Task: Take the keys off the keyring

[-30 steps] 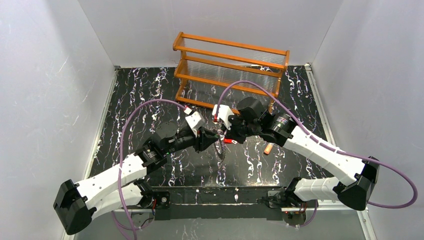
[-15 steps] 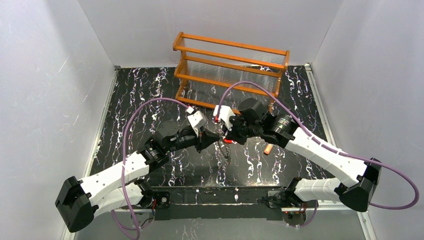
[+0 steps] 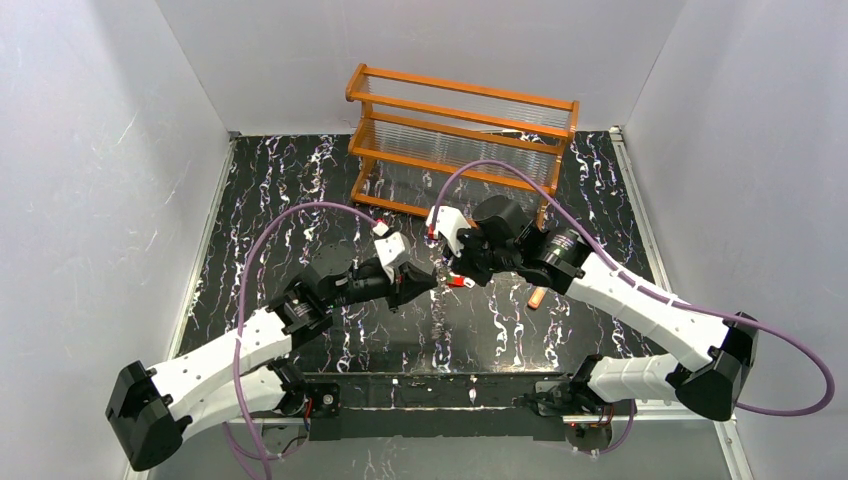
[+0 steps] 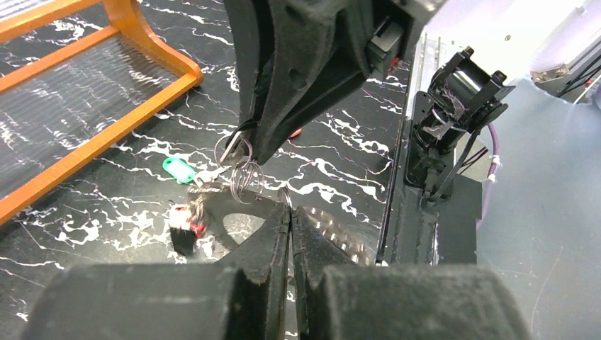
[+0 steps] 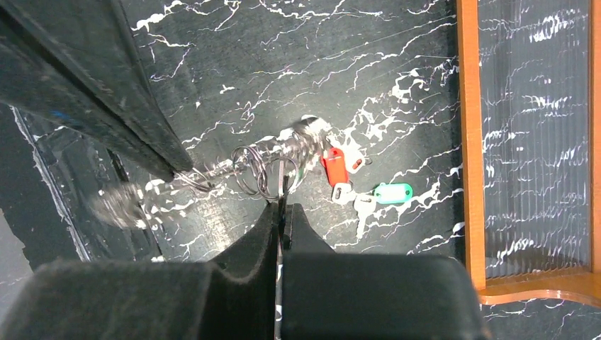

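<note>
Left wrist view: left tool and right tool, both pressed together, pinch thin silvery wire loops in mid-air. The dark coiled keyring band hangs from them. A red-headed key and a green-headed key lie on the black marbled surface.

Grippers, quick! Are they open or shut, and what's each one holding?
Left gripper: shut, pinching a wire ring.
Right gripper: shut, pinching another wire ring.
</note>
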`<act>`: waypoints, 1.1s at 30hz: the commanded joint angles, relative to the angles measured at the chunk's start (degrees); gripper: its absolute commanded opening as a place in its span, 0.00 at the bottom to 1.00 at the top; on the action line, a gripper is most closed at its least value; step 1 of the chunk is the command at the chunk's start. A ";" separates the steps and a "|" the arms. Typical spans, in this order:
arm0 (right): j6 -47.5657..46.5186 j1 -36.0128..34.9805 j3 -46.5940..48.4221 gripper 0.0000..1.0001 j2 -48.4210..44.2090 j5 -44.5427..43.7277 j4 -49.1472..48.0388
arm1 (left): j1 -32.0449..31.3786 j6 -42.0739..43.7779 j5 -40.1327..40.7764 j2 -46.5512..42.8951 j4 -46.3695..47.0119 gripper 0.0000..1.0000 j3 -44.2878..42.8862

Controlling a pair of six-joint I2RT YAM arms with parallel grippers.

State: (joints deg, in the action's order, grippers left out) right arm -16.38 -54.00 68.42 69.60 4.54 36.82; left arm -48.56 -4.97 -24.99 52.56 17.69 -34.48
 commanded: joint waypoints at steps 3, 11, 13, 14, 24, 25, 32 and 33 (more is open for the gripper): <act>0.77 0.56 1.42 0.01 -0.17 -0.18 -4.21 | -1.76 3.65 -4.08 -2.23 -0.09 0.00 -0.67; -0.05 0.68 1.63 0.01 -0.30 0.63 -4.39 | -4.66 3.15 -9.89 -0.44 4.14 0.13 0.22; -0.14 0.65 1.63 0.01 -0.34 0.72 -4.39 | -4.84 3.90 -10.00 -0.90 3.62 0.20 0.53; -0.33 0.71 1.63 0.01 -0.39 0.97 -4.34 | -4.80 4.39 -9.31 -1.38 2.98 0.23 0.55; -4.12 0.71 1.01 0.01 -2.65 5.22 -3.69 | -4.73 7.95 11.22 -6.47 -6.61 0.24 -1.67; -4.55 0.72 1.08 0.01 -2.68 5.75 -3.48 | -4.71 7.97 12.08 -6.07 -7.04 0.24 -2.02; -6.99 0.66 1.16 0.01 -2.96 7.31 -2.34 | -4.00 10.03 13.68 -4.62 -7.94 0.27 -3.63; -7.26 0.69 1.18 0.01 -3.00 7.70 -2.16 | -3.75 10.49 13.66 -4.53 -8.27 0.27 -3.97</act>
State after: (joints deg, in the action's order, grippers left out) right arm -21.39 -53.36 68.42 68.62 9.74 36.32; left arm -53.01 3.09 -13.63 48.16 11.03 -35.16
